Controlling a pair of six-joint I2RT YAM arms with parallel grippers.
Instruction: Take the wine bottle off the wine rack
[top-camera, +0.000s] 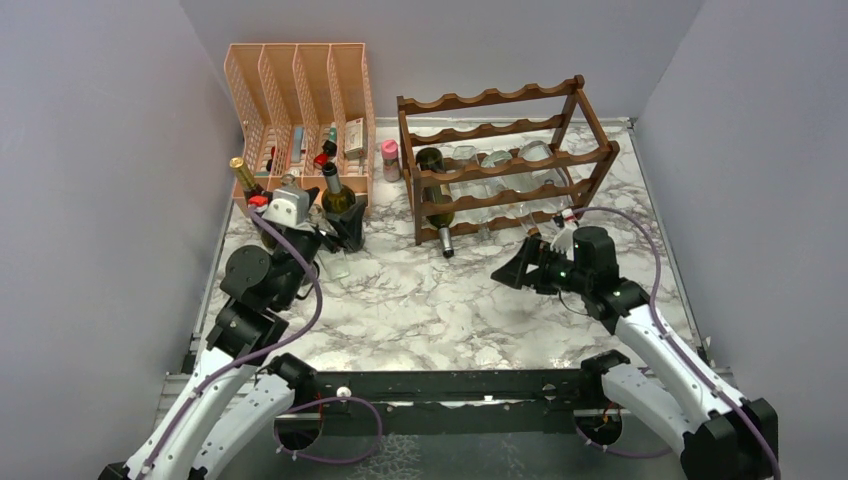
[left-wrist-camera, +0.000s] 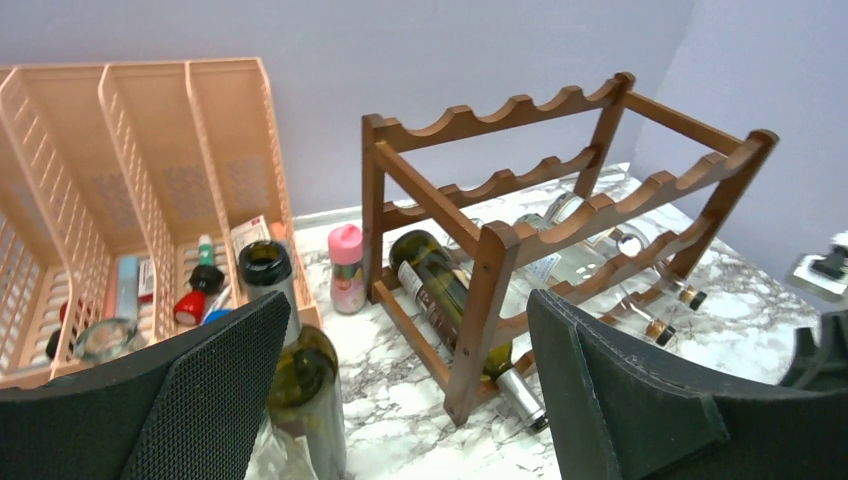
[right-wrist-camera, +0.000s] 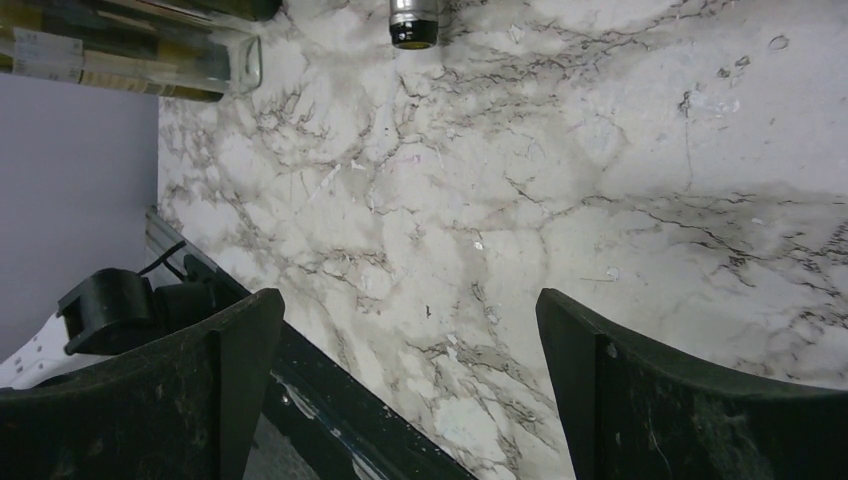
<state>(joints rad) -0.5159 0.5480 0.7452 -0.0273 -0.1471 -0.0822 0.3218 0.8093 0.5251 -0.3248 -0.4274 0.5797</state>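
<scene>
Evidently approach step: right hand (top-camera: 515, 268) released, empty, near-right of wine rack (top-camera: 490, 98); next, grip wine bottle (left-wrist-camera: 430, 285) by its neck.

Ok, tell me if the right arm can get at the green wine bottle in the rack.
Probably yes. The right pincer is open just before the wine rack, and the green wine bottle pokes its neck out the front, with only marble table between.

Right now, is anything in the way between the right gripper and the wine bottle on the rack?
Nothing visible is. Only bare table lies between the open right gripper and the wine bottle, whose neck pokes out of the front of the rack. The upper rails do cross over its body.
</scene>
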